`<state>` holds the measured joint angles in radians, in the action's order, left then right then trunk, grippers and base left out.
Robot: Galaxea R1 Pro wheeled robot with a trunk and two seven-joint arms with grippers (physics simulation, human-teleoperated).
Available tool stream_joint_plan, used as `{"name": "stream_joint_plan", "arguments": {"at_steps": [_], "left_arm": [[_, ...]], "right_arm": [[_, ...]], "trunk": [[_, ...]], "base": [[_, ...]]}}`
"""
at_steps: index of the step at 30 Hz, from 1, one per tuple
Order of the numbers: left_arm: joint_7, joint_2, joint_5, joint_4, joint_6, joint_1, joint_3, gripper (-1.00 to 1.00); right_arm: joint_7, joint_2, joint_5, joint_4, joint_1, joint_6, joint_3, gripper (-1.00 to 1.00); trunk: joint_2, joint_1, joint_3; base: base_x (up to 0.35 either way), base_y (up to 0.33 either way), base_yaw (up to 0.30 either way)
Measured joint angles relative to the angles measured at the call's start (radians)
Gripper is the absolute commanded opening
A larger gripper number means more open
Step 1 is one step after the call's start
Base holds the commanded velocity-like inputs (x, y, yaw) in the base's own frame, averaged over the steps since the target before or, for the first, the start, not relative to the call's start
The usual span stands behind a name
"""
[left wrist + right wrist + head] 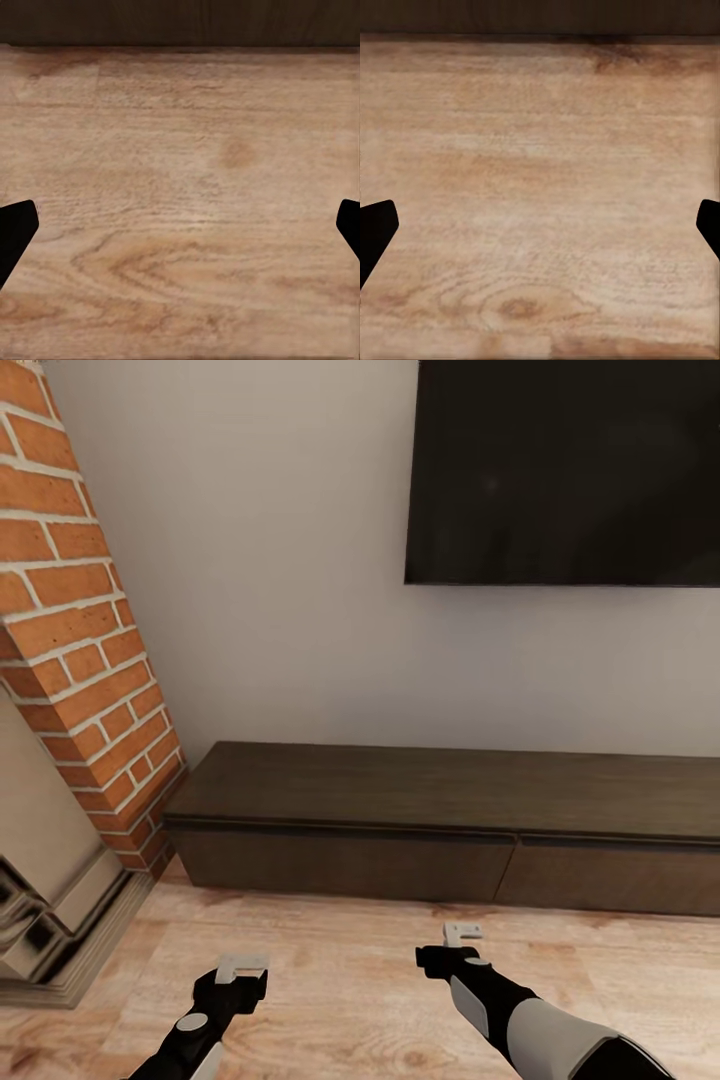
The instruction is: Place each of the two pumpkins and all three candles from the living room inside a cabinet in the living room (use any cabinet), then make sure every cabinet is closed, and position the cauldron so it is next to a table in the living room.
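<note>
Two empty, wide-spread tools, left tool (pixel 241 964) and right tool (pixel 462 934), before the shut cabinet (pixel 440 830).

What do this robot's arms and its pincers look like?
Both arms are black with pale grey shell panels. The left pincer and right pincer are light grey, squarish brackets on black wrists. In the wrist views the fingertips look plain black.

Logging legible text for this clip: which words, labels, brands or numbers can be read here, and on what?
None. The TV screen is blank black, and the cabinet fronts, brick fireplace, wall and plank floor carry no lettering. Both grippers are unmarked.
</note>
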<state>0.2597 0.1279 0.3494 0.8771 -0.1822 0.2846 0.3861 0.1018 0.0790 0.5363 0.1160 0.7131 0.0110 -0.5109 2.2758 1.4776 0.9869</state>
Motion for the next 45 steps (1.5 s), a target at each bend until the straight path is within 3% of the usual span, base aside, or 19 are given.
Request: {"name": "stream_joint_plan", "arguments": {"at_steps": [3, 5, 9, 21, 45], "left_arm": [[0.000, -0.003, 0.000, -0.035, 0.000, 0.000, -0.019, 1.00], [0.001, -0.007, 0.000, -0.060, -0.001, 0.000, -0.053, 1.00], [-0.002, -0.008, 0.000, -0.107, -0.002, 0.008, -0.066, 1.00], [-0.007, -0.012, -0.001, -0.120, -0.063, 0.011, -0.117, 1.00], [0.000, -0.017, -0.001, -0.120, -0.063, 0.011, -0.123, 1.00]], "right_arm": [[0.000, 0.000, 0.001, -0.001, -0.002, -0.001, 0.001, 1.00], [0.000, 0.000, 0.005, -0.003, -0.004, -0.001, 0.001, 1.00], [0.000, 0.000, 0.007, -0.002, -0.015, -0.001, 0.001, 1.00], [0.000, -0.001, 0.009, -0.001, -0.018, -0.003, 0.001, 1.00], [-0.001, -0.001, 0.009, 0.000, -0.017, -0.022, 0.001, 1.00]], "trunk": [[-0.021, -0.012, -0.009], [-0.035, -0.019, -0.016], [-0.063, -0.034, -0.028], [-0.147, -0.081, -0.066], [-0.315, -0.173, -0.141]], "base": [[0.000, 0.000, 0.000], [0.000, 0.000, 0.000], [0.000, 0.000, 0.000], [0.000, 0.000, 0.000], [-0.081, 0.000, 0.000]]}}
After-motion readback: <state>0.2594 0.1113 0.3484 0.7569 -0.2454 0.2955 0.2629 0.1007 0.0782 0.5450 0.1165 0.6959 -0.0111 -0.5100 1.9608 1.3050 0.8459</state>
